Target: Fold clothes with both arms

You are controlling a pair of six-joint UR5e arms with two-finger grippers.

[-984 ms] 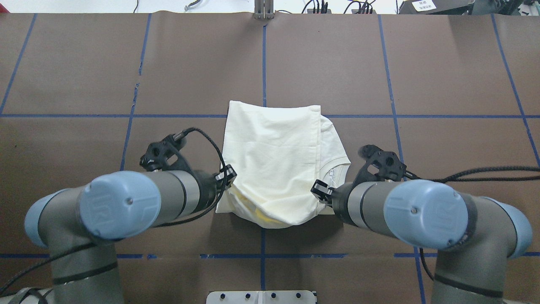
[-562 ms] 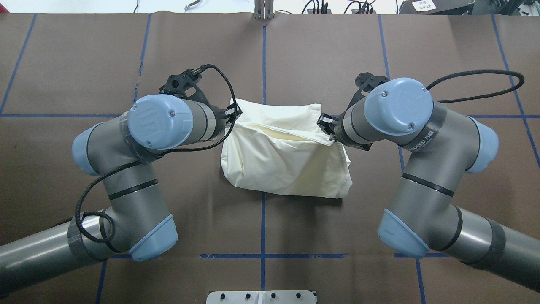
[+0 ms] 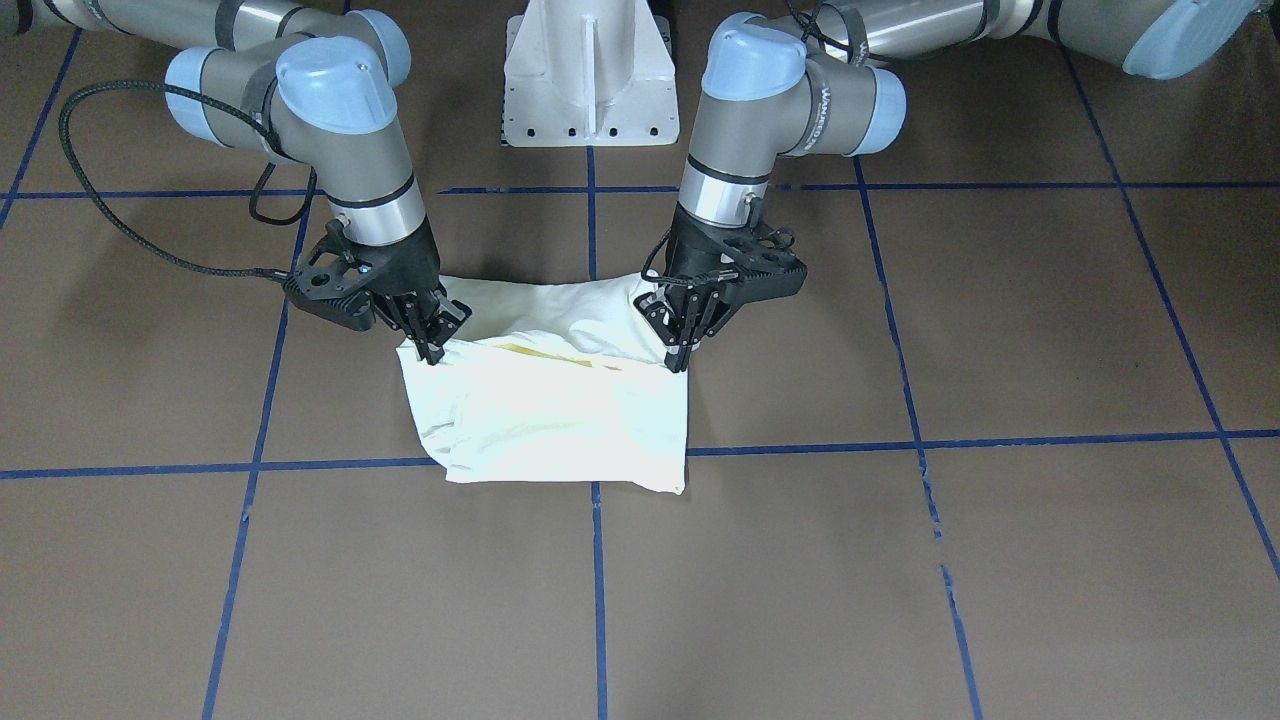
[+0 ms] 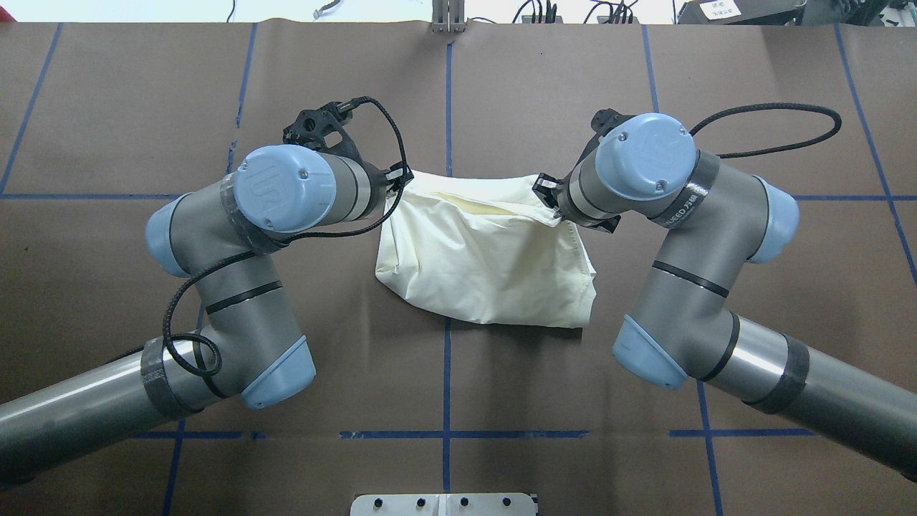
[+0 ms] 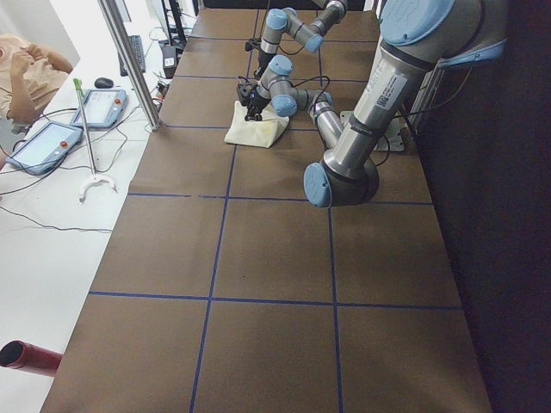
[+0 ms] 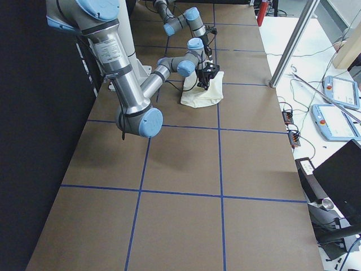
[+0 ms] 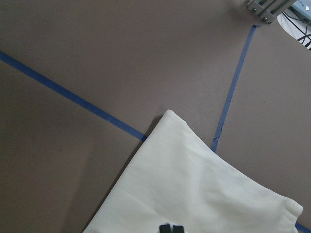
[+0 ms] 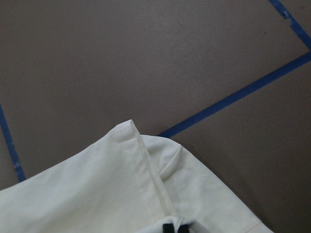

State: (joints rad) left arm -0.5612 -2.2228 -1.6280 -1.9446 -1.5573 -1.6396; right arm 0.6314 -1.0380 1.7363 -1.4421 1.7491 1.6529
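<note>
Cream garment (image 4: 487, 265): bunched at the middle of the bench (image 4: 143, 93), astride the centre blue tape line (image 4: 445, 373), well in from every edge. Held up along its far side, with the left gripper (image 3: 680, 357) clamped on one corner and the right gripper (image 3: 433, 350) clamped on the other.

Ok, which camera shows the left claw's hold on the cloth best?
Exterior front-facing: the left claw pinches the cloth corner in plain sight. Overhead, the arm hides most of it; the left wrist camera shows only fingertips; side views are too small.
</note>
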